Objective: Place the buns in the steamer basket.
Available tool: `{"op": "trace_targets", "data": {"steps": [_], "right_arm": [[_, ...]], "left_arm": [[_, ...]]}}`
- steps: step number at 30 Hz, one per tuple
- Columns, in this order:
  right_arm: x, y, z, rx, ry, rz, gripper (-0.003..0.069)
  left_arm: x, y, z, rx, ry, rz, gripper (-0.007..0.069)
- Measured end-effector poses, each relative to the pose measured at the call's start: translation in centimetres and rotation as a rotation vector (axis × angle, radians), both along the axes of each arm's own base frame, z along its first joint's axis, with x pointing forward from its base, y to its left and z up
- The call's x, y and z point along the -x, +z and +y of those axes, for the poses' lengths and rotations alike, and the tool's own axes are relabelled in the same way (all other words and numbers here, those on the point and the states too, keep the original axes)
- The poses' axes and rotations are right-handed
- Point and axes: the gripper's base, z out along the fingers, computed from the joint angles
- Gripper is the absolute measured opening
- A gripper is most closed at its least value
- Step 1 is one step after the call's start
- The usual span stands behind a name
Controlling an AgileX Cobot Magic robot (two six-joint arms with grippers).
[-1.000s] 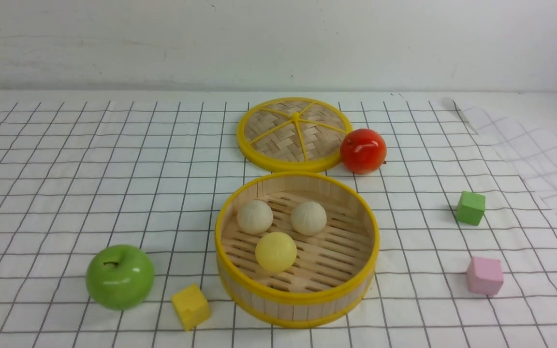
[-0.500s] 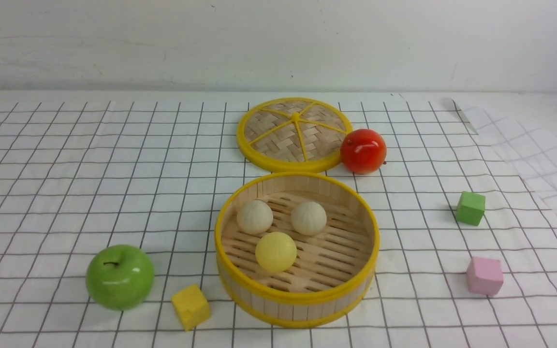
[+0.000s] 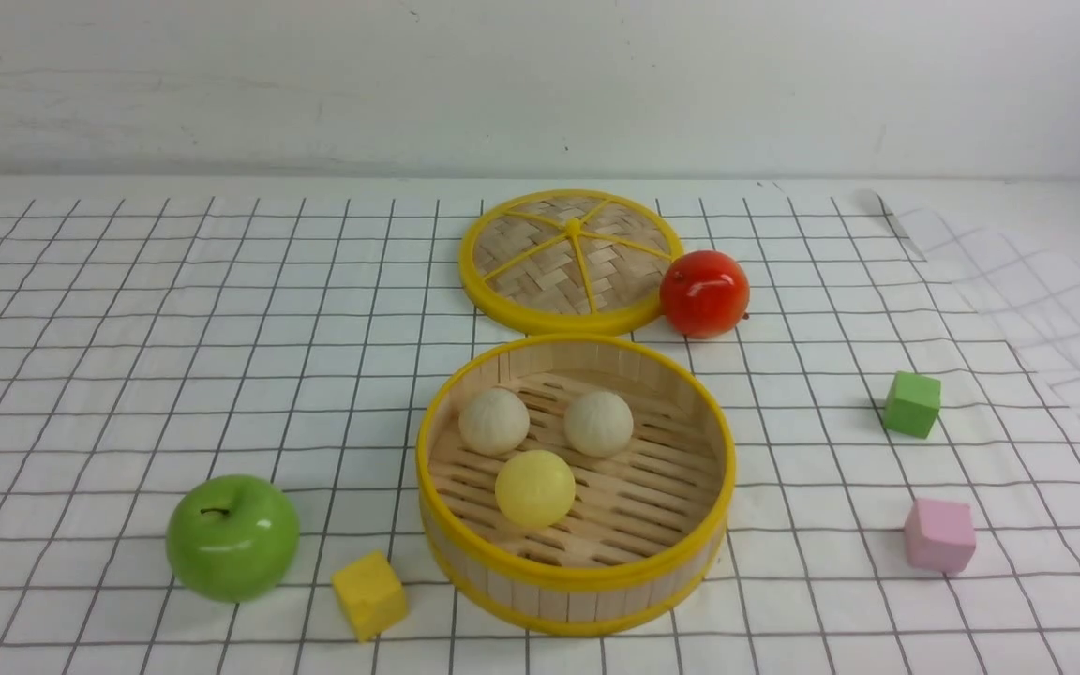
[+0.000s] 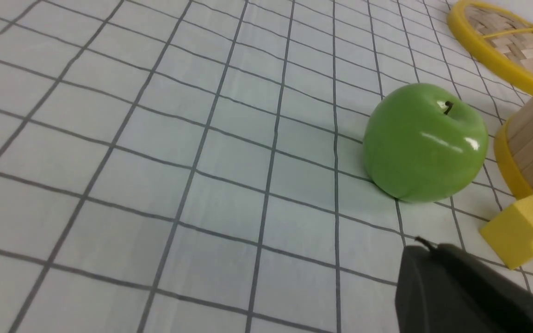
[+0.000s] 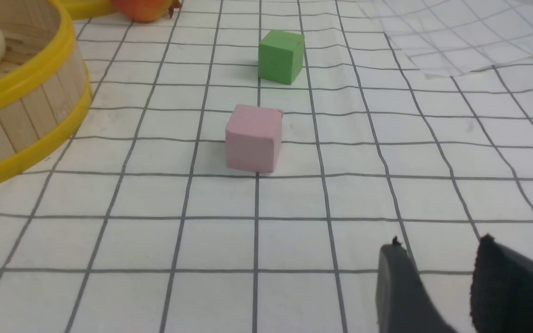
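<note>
Basket shared by front, right-wrist views

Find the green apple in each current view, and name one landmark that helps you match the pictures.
Front view: green apple at lower left, left of the yellow cube.
Left wrist view: the apple is right of the picture's centre, near the cube.
Right wrist view: not in it.
Shared landmark: the steamer basket, partly cut off in both wrist views.
</note>
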Motion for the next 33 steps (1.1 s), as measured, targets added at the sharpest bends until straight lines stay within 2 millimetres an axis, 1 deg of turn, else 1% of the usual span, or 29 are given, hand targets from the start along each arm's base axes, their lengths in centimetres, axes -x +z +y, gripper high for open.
{"op": "trace_targets", "data": {"steps": [33], "right_arm": [[0.00, 0.00, 0.00, 0.000, 0.000, 0.000, 0.0240]], "left_arm": [[0.00, -0.01, 0.00, 0.000, 0.000, 0.001, 0.0026]]}}
